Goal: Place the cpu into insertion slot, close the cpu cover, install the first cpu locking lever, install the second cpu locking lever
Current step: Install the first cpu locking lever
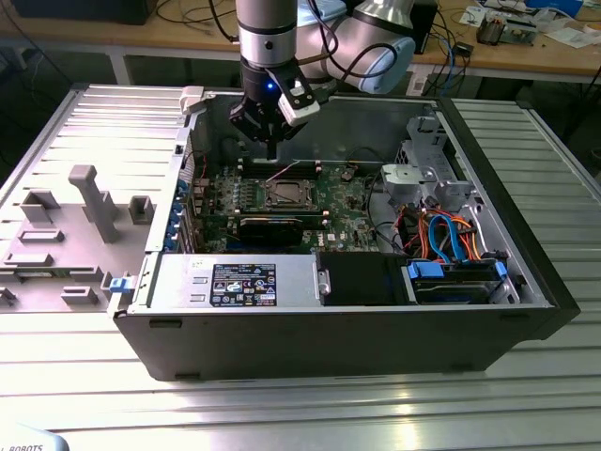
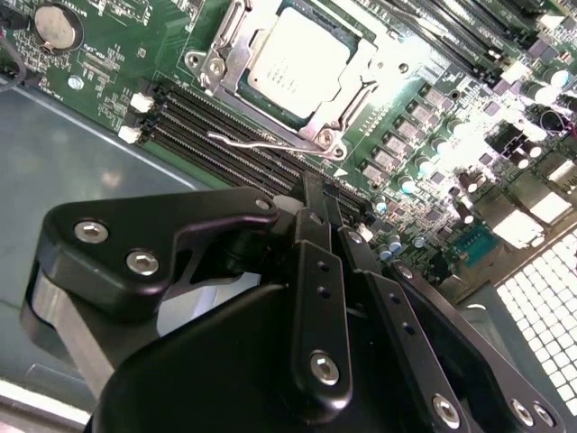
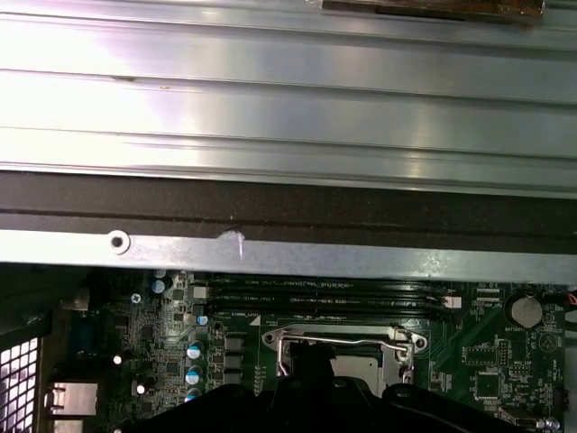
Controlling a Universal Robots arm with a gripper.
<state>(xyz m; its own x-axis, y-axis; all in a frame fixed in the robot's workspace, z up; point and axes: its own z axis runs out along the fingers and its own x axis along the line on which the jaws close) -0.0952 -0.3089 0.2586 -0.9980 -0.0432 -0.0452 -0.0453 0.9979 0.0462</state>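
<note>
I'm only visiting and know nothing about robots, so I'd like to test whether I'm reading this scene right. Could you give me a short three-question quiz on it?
1. True or false: the flat, silvery-grey square cpu already sits in the small silver-rimmed insertion slot on the green circuit board.
2. Multiple choice: in the second wrist view, the thin silver metal cpu cover is
A) standing upright
B) lying down around the chip
C) lying outside the case
3. Fill in the blank: in the exterior view, the black gripper hangs over the open black computer ____.

Key: 1 true; 2 B; 3 case.
</note>
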